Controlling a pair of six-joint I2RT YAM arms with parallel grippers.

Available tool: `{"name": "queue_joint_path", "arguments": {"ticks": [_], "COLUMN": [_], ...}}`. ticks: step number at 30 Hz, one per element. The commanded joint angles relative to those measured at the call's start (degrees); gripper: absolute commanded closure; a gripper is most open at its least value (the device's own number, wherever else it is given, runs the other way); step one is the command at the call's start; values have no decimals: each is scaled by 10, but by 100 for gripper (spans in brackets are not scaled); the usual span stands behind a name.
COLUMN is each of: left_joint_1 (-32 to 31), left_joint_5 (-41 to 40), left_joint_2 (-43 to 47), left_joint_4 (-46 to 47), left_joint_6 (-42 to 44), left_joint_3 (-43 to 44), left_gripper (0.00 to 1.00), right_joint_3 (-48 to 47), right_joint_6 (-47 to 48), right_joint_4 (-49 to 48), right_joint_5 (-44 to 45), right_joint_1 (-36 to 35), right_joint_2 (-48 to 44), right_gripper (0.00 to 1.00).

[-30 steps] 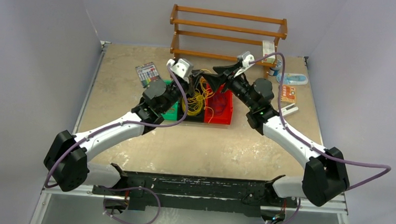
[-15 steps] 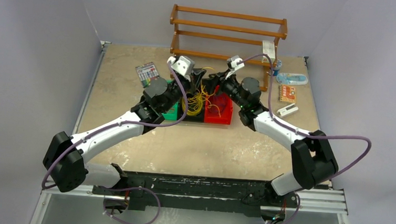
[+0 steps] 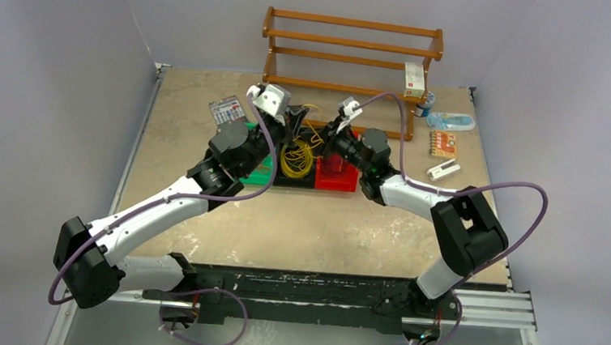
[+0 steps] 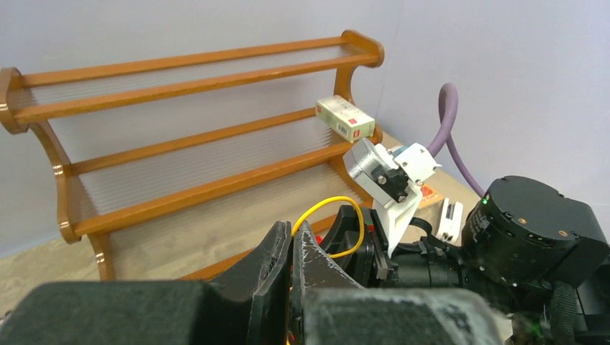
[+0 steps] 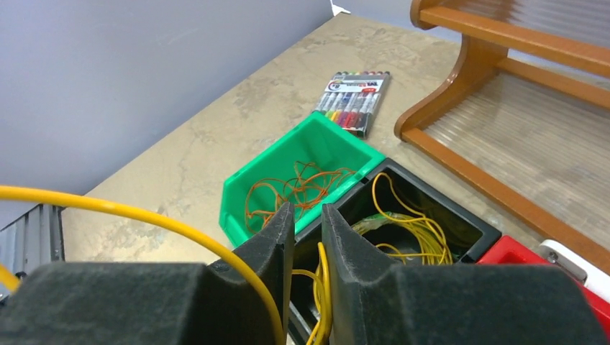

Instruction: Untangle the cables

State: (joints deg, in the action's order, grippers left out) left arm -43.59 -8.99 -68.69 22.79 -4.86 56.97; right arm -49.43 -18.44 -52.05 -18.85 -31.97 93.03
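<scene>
**A:** Where are the cables?

**B:** In the middle of the overhead view. The cables (image 3: 297,157) show there as a yellow bunch in the black bin (image 5: 453,213), the centre one of three bins set side by side. In the right wrist view, thin orange loops (image 5: 291,190) lie in the green bin (image 5: 316,140), which touches the black one on its left. The red bin (image 3: 339,177) sits on the right.

**A:** And the claws?

**B:** The left claw (image 4: 292,237) is over the far end of the bins. Its jaws are pressed together on a yellow loop (image 4: 333,199) that arcs out from its tip toward the right arm's wrist. The right claw (image 5: 307,212) hangs over the black bin, just right of the left one in the overhead view. Its jaws stand nearly together with a narrow slit between them, and a yellow wire runs down inside that slit. A long yellow strand (image 5: 144,213) comes in from the left edge of the right wrist view and crosses the left finger. I cannot tell whether that claw is actually pinching anything.

**A:** What lies around them?

**B:** A wooden rack (image 3: 352,44) stands at the top of the overhead view, with a small box (image 3: 414,78) at the right end of one of its shelves. A marker pack (image 3: 227,111) lies on the table (image 3: 322,230) to the upper left of the bins. An orange card (image 3: 443,144) lies on it well to the right.
</scene>
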Motion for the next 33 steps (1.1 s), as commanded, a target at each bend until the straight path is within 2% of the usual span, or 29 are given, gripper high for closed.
{"name": "queue_joint_path", "arguments": {"ticks": [1,3,8,13,19,23,33], "left_joint_1": [4,4,4,4,4,4,4], "left_joint_5": [-54,-67,-77,-56,-65,-81,-103], "left_joint_2": [44,48,60,61,68,76,83], "left_joint_4": [44,37,34,35,37,33,22], "left_joint_6": [29,41,56,51,48,65,89], "left_joint_3": [53,58,53,36,27,34,68], "left_gripper": [100,100,100,100,100,100,100], "right_joint_3": [31,42,75,44,16,27,47], "right_joint_6": [-8,-12,-83,-100,-85,-78,-77], "right_joint_4": [-32,-38,-71,-61,-33,-21,49], "right_joint_5": [-13,-9,-8,-28,-12,9,118], "right_joint_1": [2,3,6,5,5,6,6], "right_joint_2": [13,12,-12,-50,-73,-69,-46], "right_gripper": [79,74,50,40,38,41,47]}}
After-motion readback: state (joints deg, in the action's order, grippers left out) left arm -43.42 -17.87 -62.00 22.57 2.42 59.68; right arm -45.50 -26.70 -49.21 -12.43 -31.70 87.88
